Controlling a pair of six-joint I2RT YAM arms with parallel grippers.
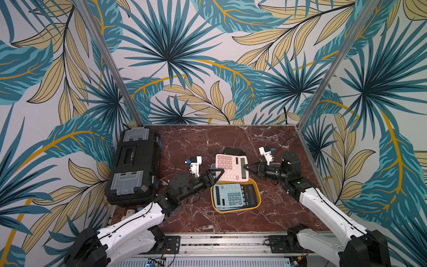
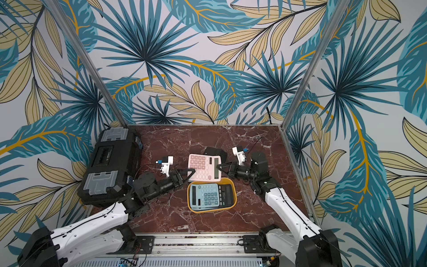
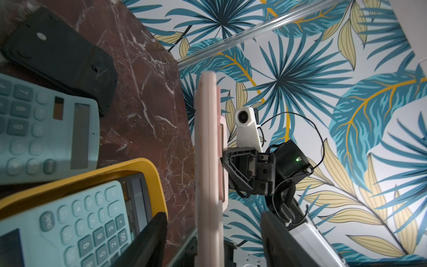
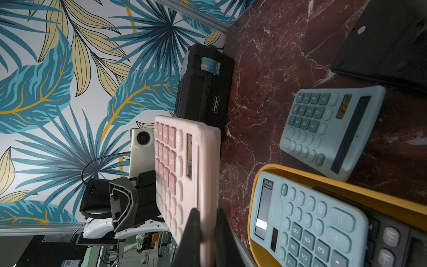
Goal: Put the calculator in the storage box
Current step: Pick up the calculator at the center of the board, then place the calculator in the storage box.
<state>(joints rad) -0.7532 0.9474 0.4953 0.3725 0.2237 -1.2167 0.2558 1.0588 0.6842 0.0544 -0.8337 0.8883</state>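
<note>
Calculator (image 1: 232, 167), pink: right pincer (image 1: 245, 166) clamped on its edge; left pincer (image 1: 220, 173) apart, astride opposite edge.

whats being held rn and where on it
The right gripper pinches the pink calculator at its screen-end edge; the left gripper is open.

Left arm (image 1: 131, 219), right arm (image 1: 323, 203): white shells, black joints, black cables (green LED at right wrist); white wrist cameras (image 1: 196, 164); left gripper (image 1: 220, 173), right gripper (image 1: 246, 166) black, screw-fastened
</note>
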